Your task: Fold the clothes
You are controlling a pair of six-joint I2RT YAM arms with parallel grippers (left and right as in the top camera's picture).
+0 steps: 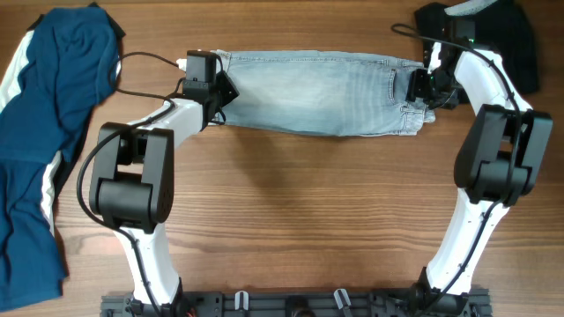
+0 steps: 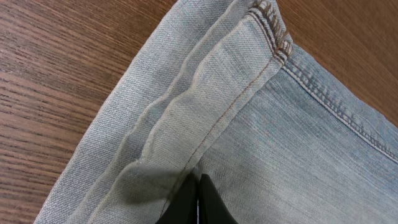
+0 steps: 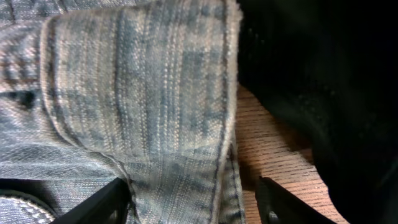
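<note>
**Item 1. Blue garment** (image 1: 53, 132), with a white stripe. Lies rumpled and unfolded, well to the left of the jeans and clear of both arms.

**Item 2. Left gripper** (image 2: 199, 186). Sits at the left end of the jeans, just inside the hem. Its fingers are pressed together with a ridge of denim running into the tips, so it appears to be pinching a fold of the leg.

**Item 3. Jeans** (image 1: 317, 92), light-wash denim. They lie flat as a long band across the far half of the table (image 1: 308, 220), legs stacked, with the hem at the left and the waistband at the right.

**Item 4. Right gripper** (image 3: 193, 193). Sits at the right end of the jeans with its fingers spread wide, straddling the waistband edge. Nothing is gripped. The outer finger is over bare wood between the jeans and the black garment.

**Item 5. Black garment** (image 1: 502, 35). Heaped just right of the jeans' waistband, very near the right gripper.

**Hazards, as judged:**
- The left pinch looks thin. It may hold only the upper leg, so a lift could peel the layers apart and skew the fold.
- If the right fingers close slightly too far right, they could snag the black garment along with the waistband.
- Only one end is held. Lifting now would drag the jeans sideways and leave the fold uneven.
</note>
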